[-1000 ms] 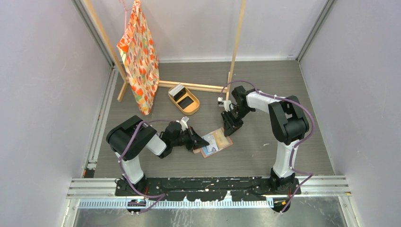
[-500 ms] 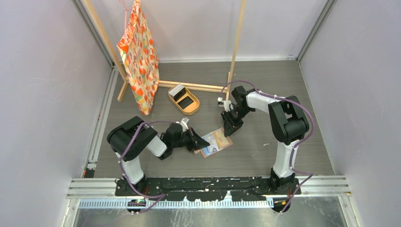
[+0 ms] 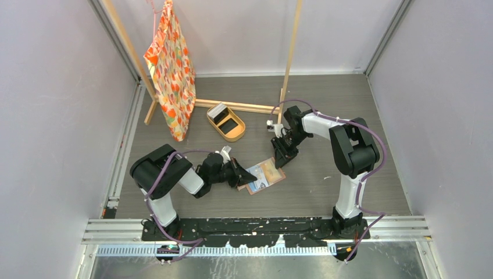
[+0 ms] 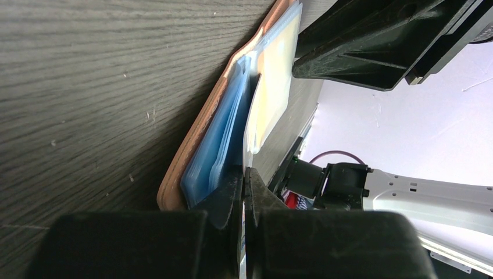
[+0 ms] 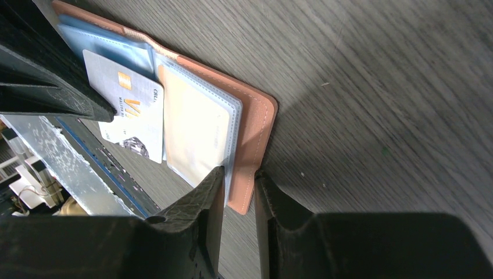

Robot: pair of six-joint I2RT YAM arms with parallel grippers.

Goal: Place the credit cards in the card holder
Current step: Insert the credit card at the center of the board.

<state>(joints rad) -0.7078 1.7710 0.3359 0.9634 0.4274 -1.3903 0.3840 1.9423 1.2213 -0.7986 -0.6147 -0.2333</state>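
Top external: the card holder (image 3: 266, 173) lies open mid-table (image 3: 325, 110) between both grippers. Left wrist: the left gripper (image 4: 245, 177) pinches one credit card (image 4: 250, 139) edge-on beside blue pockets. Right wrist: the right gripper (image 5: 238, 195) straddles the salmon cover's edge; one silver card shows.

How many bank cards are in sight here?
1 for sure: a grey card at the open card holder, pinched by the left tool. More may be hidden.
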